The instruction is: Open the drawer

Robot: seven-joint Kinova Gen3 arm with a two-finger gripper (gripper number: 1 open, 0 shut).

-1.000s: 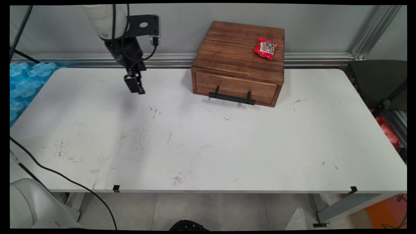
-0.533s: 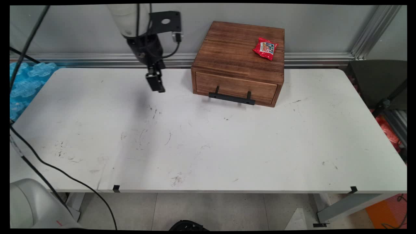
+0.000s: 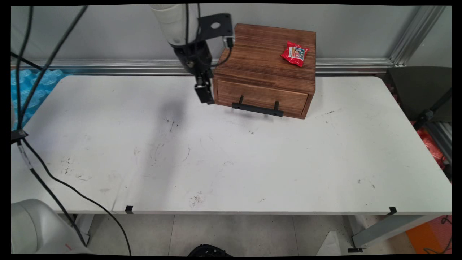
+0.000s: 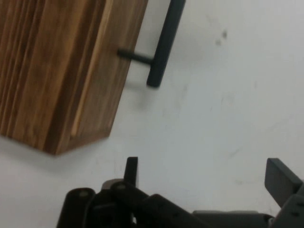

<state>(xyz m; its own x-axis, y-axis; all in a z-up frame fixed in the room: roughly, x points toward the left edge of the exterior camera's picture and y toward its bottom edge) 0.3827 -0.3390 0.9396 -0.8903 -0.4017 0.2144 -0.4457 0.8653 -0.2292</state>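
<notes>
The black two-finger gripper [image 3: 204, 94] hung just off the front left corner of the dark-stained wooden drawer box [image 3: 265, 68], above the worktop and touching nothing. In the hand view its fingers [image 4: 279, 180] stood well apart with only bare white surface between them, so it was open and held nothing. The box sat at the back of the worktop, close to the wall, with its single drawer facing the near side; from where I stood the drawer looked fully closed, its front flush with the box. The black bar handle [image 3: 257, 108] on two short posts stood out from the drawer front, to the right of the gripper and apart from it; in the hand view the handle's end lay ahead of the fingers, not between them. On the lid of the box, toward its right rear, lay a small red snack packet [image 3: 295, 53], flat and untouched. So nothing had been gripped, and the drawer and the packet were as yet undisturbed. The white worktop [image 3: 231, 155] was scuffed with grey marks and scratches. Behind it ran a grey wall with an aluminium rail along its foot, blue bubble wrap [image 3: 21, 94] lay off the left end, and black cables [image 3: 43, 180] hung down at the left.
</notes>
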